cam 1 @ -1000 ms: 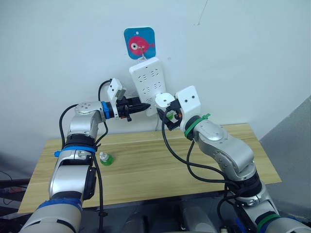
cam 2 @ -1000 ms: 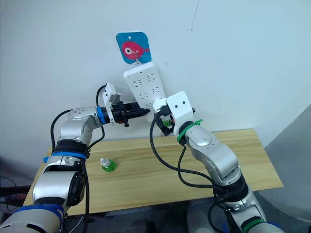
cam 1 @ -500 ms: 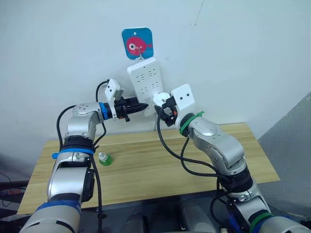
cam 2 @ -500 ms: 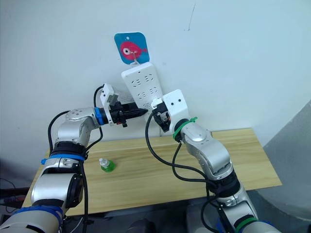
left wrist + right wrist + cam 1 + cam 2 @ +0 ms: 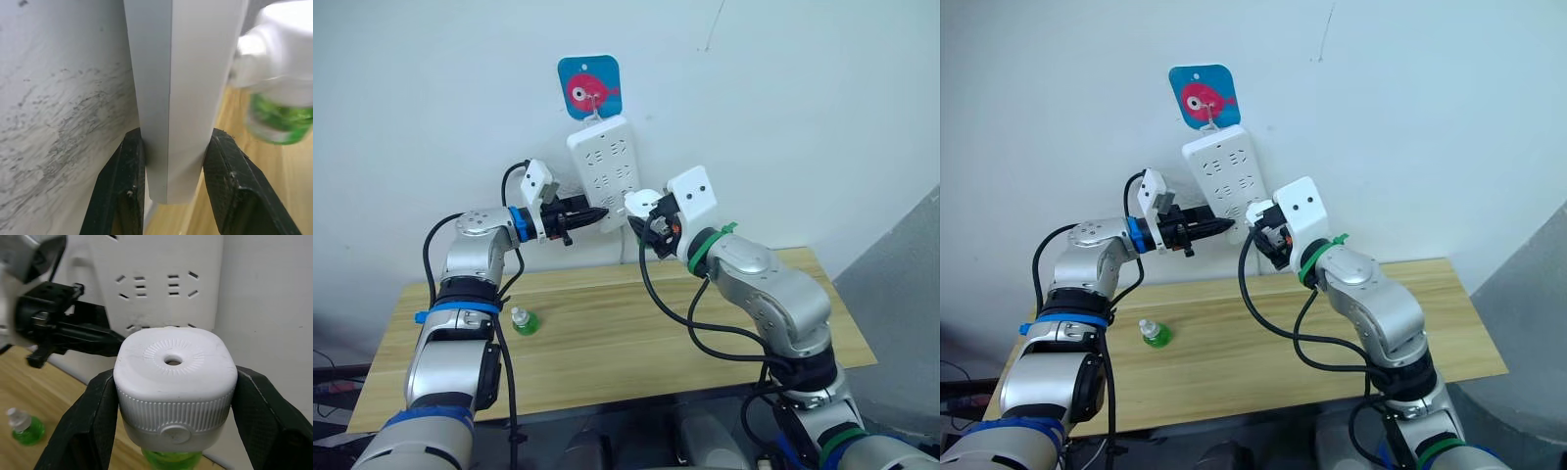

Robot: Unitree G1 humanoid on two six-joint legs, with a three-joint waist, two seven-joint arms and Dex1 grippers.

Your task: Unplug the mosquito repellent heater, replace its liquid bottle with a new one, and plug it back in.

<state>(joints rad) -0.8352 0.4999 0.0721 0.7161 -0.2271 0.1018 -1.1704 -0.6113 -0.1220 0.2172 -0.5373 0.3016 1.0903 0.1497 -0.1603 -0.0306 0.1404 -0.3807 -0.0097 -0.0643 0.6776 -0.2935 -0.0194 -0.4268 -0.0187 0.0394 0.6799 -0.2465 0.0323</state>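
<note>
Now the right pincer (image 5: 171, 431) grips the mosquito repellent heater (image 5: 174, 382), green bottle fitted below, just right of the power strip (image 5: 606, 171) lower sockets, so plugging means moving left toward the wall, while the left pincer (image 5: 171, 196) clamps the strip's lower edge.

White heater (image 5: 175, 382), green bottle (image 5: 524, 320), blue-pink wall tag (image 5: 590, 87).

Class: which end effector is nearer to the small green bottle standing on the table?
The left. The left end effector grips the power strip's edge, up above the bottle. The right end effector holds the heater farther toward the robot's right.
</note>
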